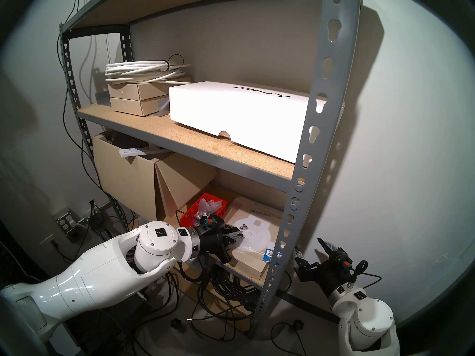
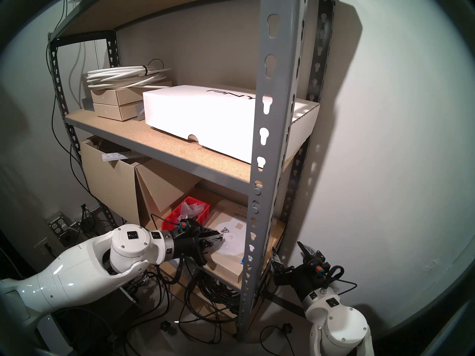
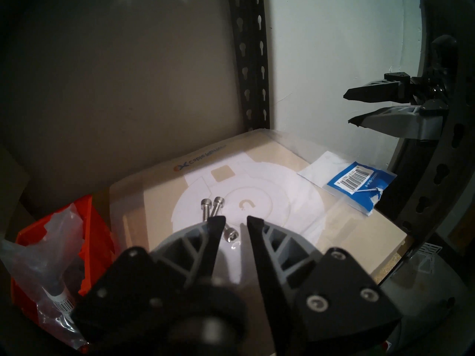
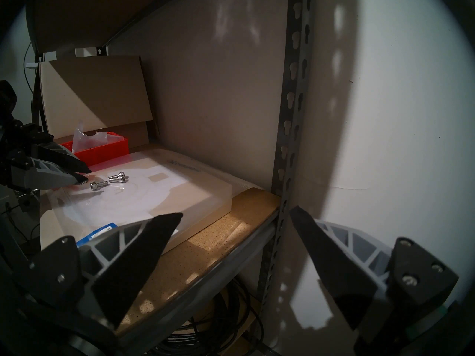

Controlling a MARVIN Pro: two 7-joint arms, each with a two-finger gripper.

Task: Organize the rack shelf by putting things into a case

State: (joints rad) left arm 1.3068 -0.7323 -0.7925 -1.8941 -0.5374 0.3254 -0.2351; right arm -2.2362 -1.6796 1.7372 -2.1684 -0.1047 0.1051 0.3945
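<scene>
Three small silver screws lie on a flat tan box (image 3: pixel 347 234) on the rack shelf's (image 1: pixel 317 111) lower board (image 4: pixel 246 214). Two screws (image 3: pixel 212 211) lie side by side just beyond my left gripper (image 3: pixel 236 221). The third screw (image 3: pixel 230 236) lies in the gap between its fingertips, which stand a little apart and do not pinch it. The red case (image 3: pixel 95 227), holding clear bags, sits just left of the box; it also shows in the head view (image 1: pixel 191 214). My right gripper (image 4: pixel 236 214) is open and empty outside the rack's right front upright.
A blue-labelled clear bag (image 3: pixel 359 183) lies on the box's near right corner. Tan cardboard boxes (image 1: pixel 133 180) stand left of and behind the case. The white PNY box (image 1: pixel 239 116) sits on the shelf above. Black cables (image 1: pixel 226 291) hang under the lower board.
</scene>
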